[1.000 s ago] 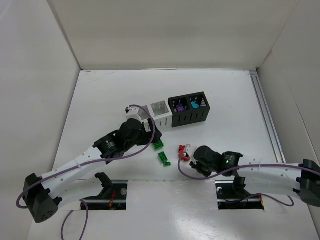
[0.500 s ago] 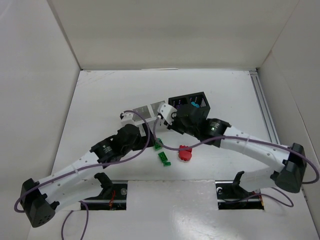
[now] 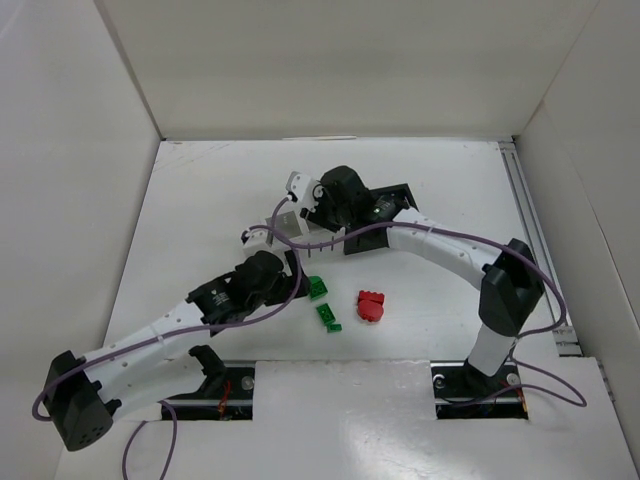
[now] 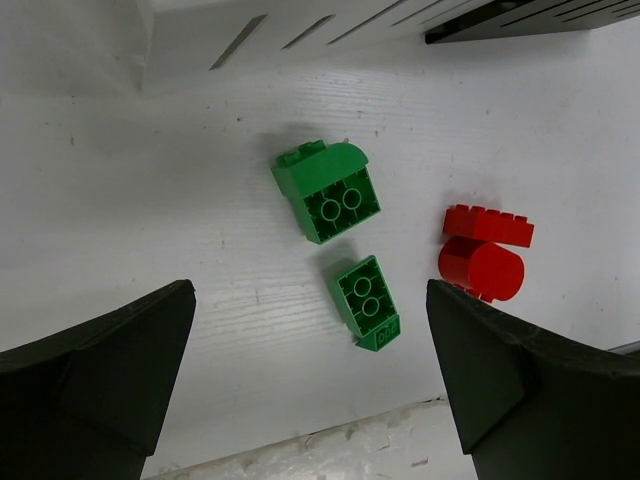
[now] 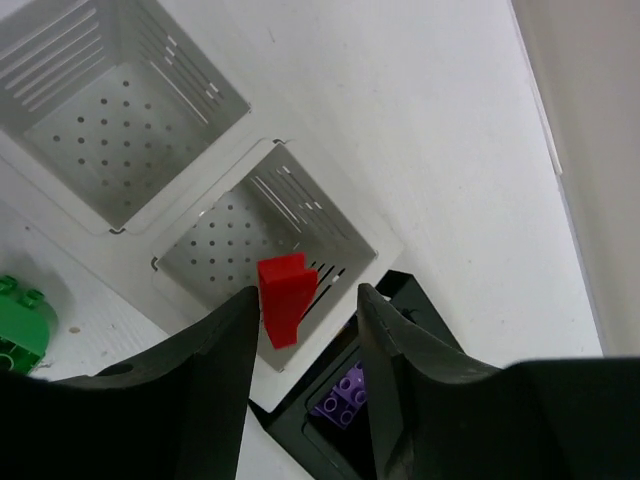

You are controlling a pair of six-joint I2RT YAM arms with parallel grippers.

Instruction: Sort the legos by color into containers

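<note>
Green legos [image 4: 327, 203], red legos [image 4: 483, 255], purple lego [image 5: 345, 390]; perforated white bin [image 5: 290, 200], black bin [image 5: 418, 308].

White table [image 3: 210, 190] boxed in by plain white walls [image 3: 330, 60], a metal rail [image 3: 532, 235] lining its right edge.

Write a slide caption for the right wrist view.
Red brick between the fingers of the right gripper, over a white bin.

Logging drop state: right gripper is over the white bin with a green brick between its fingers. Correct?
Not green. The brick between the fingers of the right gripper is red. It is over the white bin, as you said. The right wrist view shows it.
</note>
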